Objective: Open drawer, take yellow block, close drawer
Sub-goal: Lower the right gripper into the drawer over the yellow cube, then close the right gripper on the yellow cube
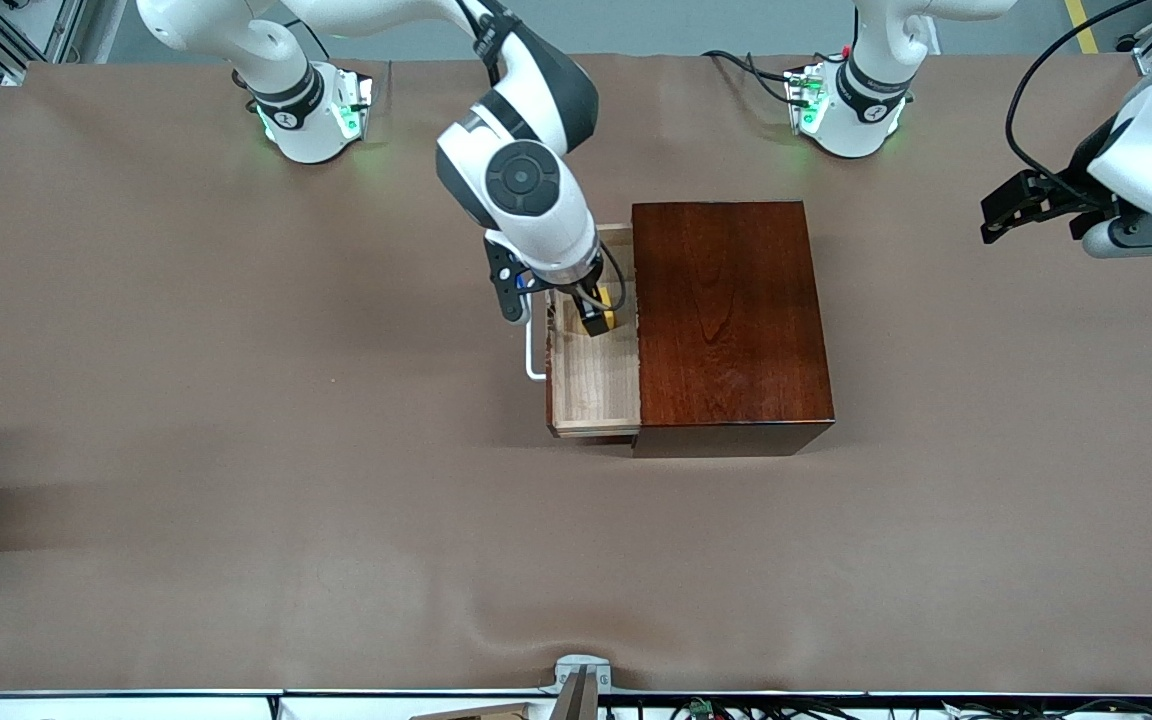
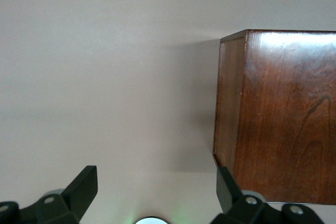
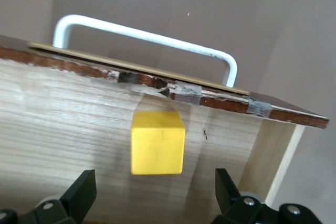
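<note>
Jaws spread wide, the right gripper [image 3: 152,190] hangs above the pulled-out drawer [image 1: 593,385], its fingers [image 3: 79,192] higher than the yellow block [image 3: 157,142] without touching it. The cube rests on the pale wood floor just beside the drawer front that carries the white bar handle [image 3: 147,38]. A clean pick likely means sinking straight down until both fingers bracket the cube's sides, then closing squarely, clear of the front panel. The dark wooden box [image 1: 726,320] sits mid-worktop [image 1: 236,400]. The left gripper [image 2: 152,192] waits, released, above the worktop's left-arm end.
</note>
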You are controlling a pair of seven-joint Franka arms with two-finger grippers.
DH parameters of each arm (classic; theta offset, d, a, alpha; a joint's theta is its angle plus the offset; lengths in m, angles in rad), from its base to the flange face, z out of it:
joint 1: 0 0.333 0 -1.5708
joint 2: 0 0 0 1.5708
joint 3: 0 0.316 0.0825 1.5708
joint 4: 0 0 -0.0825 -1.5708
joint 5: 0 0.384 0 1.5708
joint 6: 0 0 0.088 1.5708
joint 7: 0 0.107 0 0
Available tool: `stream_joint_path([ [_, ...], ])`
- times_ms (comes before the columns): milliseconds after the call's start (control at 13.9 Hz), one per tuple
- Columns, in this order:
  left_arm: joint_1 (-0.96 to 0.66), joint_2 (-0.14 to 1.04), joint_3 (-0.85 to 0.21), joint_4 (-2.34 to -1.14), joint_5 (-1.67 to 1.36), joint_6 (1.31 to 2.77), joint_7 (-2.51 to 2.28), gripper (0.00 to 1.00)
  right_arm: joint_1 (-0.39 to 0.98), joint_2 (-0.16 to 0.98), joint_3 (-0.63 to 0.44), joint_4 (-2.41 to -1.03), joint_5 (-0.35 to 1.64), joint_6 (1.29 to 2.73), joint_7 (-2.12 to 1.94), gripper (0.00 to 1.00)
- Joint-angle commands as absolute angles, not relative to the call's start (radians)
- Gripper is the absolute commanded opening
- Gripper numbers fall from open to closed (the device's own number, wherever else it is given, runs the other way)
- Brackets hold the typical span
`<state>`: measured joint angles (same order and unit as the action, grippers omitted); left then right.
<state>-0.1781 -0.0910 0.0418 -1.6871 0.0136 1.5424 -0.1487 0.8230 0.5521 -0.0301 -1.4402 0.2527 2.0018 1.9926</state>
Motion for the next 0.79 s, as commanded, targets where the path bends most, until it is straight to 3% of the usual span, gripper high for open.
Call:
stream_joint_path([
  [0, -0.077, -0.081, -0.066, -1.678, 0.015, 1.543, -0.127, 1.0, 0.851, 0.567, -0.043, -1.447, 0.229, 2.028, 2.017, 1.0],
  [721, -0.071, -0.084, -0.083, -1.681, 0.015, 1.543, -0.127, 1.0, 0.89, 0.592, -0.044, -1.509, 0.189, 2.132, 2.052, 1.0],
])
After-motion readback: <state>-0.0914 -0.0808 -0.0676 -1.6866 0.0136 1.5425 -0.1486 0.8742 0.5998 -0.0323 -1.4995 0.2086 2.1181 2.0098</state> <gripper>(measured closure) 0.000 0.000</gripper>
